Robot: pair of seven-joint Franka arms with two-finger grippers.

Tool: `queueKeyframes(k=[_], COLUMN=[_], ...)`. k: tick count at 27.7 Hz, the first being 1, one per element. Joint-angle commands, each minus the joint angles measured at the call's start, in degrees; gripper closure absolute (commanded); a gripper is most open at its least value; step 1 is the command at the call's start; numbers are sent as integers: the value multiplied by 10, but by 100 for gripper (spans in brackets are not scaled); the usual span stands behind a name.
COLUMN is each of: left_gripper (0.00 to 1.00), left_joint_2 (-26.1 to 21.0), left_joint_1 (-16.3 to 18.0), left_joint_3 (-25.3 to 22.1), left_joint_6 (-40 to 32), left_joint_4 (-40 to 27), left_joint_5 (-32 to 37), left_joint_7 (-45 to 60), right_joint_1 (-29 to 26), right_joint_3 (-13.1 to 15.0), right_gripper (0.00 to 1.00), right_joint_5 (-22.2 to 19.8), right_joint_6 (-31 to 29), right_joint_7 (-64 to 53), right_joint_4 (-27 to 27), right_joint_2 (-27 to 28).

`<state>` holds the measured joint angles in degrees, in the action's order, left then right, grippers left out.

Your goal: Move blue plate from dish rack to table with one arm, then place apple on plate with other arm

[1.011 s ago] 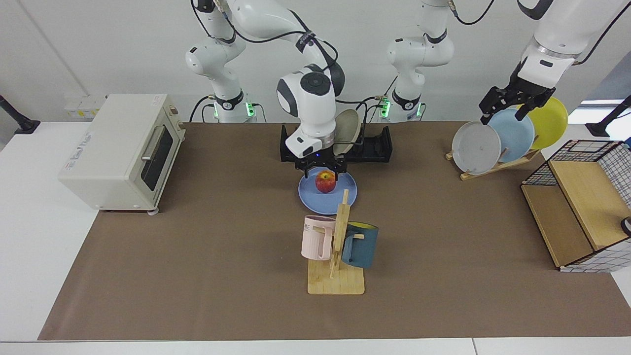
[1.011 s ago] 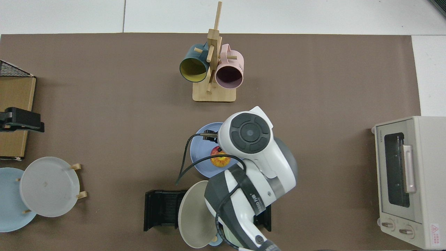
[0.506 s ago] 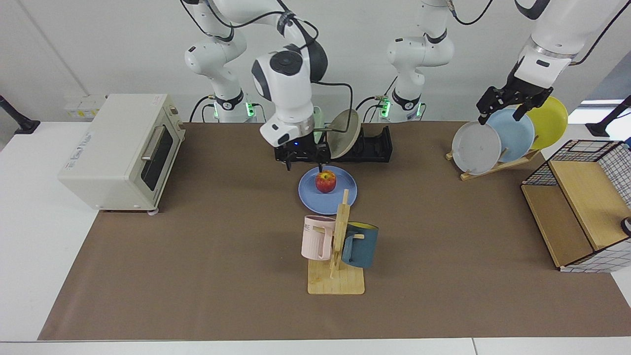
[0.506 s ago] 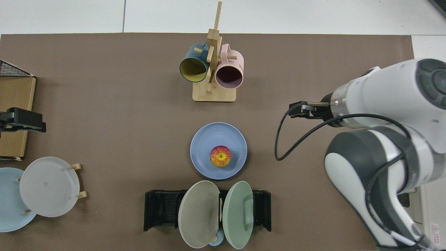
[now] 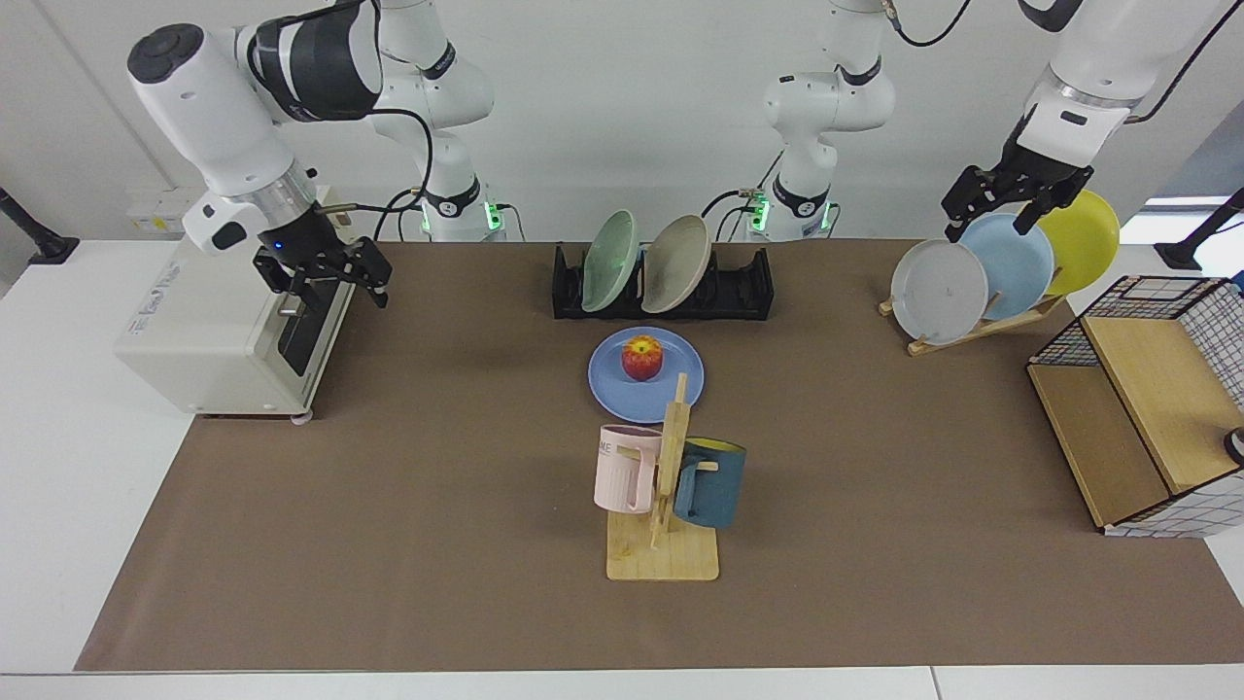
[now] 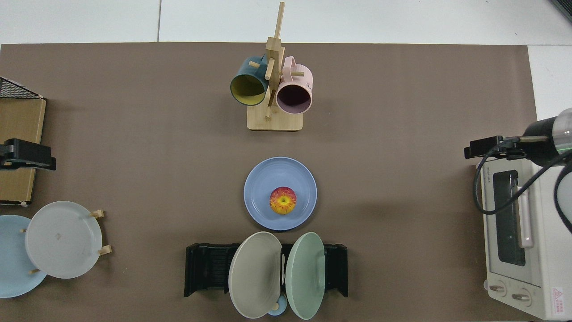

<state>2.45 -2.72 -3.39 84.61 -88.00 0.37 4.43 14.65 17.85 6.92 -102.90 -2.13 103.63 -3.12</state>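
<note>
Apple (image 5: pixel 641 358) sitting on blue plate (image 5: pixel 612 384), well clear of both tools | right tool (image 5: pixel 327 284) hanging open, empty, in front of toaster oven (image 5: pixel 233 301) | left tool (image 5: pixel 1001 209) hanging open, empty, above wooden plate stand (image 5: pixel 972 326)

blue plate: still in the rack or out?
Out. The blue plate lies flat on the mat in front of the rack, with the apple on it; only a green and a beige plate stand in the rack.

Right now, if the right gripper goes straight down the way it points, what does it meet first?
Probably the brown mat. The right gripper, open and empty, points downward in front of the oven's door. Depth is unclear, so it might meet the toaster oven instead.
</note>
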Motion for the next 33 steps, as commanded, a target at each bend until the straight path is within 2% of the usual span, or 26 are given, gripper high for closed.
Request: queueKeyframes(k=[1, 8, 16, 21, 32, 33], left_gripper=[0, 0, 0, 0, 0, 0], left_joint_2=[9, 9, 9, 9, 10, 11], left_joint_1=[-4, -4, -4, -4, -4, -4], left_joint_3=[-9, -7, -7, -6, -6, -7], left_joint_6=[0, 0, 0, 0, 0, 0], left_joint_4=[-4, -4, -4, -4, -4, -4], left_joint_5=[-3, -3, -2, -2, -2, -2], left_joint_7=[1, 1, 1, 1, 1, 1], right_joint_1=[0, 20, 13, 12, 42, 32], right_joint_3=[-12, -24, -24, -22, -26, -33], right_gripper=[0, 0, 0, 0, 0, 0], right_joint_5=[-19, -142, -138, -115, -114, -114], right_joint_6=[41, 23, 15, 15, 14, 14], right_joint_7=[-6, -18, -7, -4, 99, 112], right_joint_4=[-22, 11, 13, 12, 3, 2], right_joint_2=[-16, -22, -21, -21, -15, -14])
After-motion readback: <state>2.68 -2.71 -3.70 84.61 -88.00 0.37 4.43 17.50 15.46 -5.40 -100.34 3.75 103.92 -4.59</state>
